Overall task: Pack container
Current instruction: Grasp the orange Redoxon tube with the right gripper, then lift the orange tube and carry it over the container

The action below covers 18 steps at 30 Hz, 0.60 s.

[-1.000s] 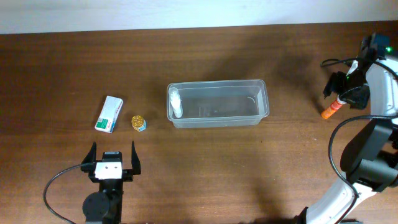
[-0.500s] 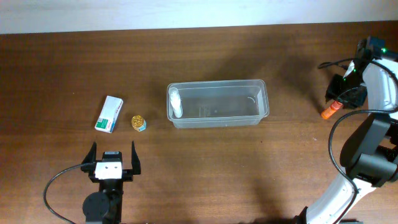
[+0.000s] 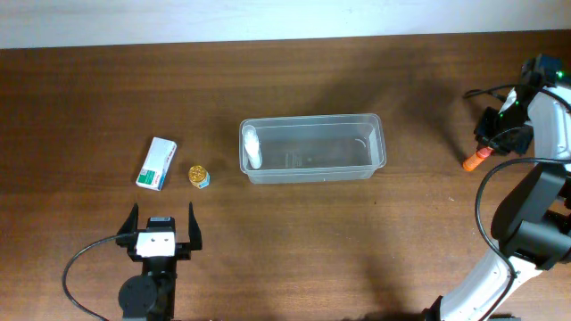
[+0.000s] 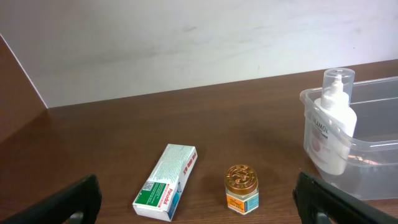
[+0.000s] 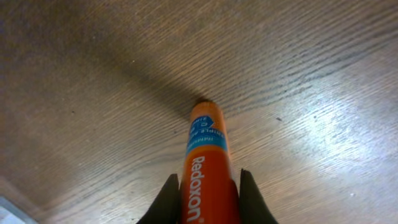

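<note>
The table (image 3: pixel 285 259) offers open wood between the container (image 3: pixel 312 149), well to the left of the jaws, and the right gripper (image 5: pixel 208 186), whose jaws pinch 1 orange tube (image 5: pixel 207 143) near the right edge. This looks like the pick-up; next should come a lift and a leftward carry. The left gripper (image 3: pixel 162 214) hangs wide open and empty, with the box (image 4: pixel 166 182) and jar (image 4: pixel 241 186) just ahead.

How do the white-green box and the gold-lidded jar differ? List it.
Shape: the box is long and rectangular, the jar short and round. Pose: the box lies flat, the jar stands upright. Colour: white-green box, gold-topped jar. Both sit on the table, outside the container.
</note>
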Tool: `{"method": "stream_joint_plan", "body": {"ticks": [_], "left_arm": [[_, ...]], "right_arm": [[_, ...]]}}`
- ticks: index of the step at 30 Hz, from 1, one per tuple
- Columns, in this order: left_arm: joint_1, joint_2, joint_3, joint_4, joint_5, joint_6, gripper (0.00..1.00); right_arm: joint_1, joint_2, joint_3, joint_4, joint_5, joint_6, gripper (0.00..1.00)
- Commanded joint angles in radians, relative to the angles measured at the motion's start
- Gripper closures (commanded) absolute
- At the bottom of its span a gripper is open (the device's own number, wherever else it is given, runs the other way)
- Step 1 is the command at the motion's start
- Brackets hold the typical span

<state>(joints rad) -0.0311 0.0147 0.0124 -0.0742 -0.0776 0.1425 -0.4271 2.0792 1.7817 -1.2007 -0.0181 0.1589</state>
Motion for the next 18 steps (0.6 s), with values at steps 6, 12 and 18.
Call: {"method": "stream_joint_plan", "body": {"ticks": [6,12,18], "left_arm": [[0.006,-0.008,-0.003,-0.002,0.011,0.017,0.01],[0.006,-0.008,-0.003,-0.002,0.011,0.017,0.01],[0.006,-0.008,-0.003,-0.002,0.011,0.017,0.01]], "right_arm": [[-0.004,0.003,0.063,-0.075,-0.123,0.001,0.91],[0.018,-0.015,0.245,-0.237,-0.193,-0.025,0.91],[0.109,-0.045,0.508,-0.401,-0.192,-0.024,0.89]]}}
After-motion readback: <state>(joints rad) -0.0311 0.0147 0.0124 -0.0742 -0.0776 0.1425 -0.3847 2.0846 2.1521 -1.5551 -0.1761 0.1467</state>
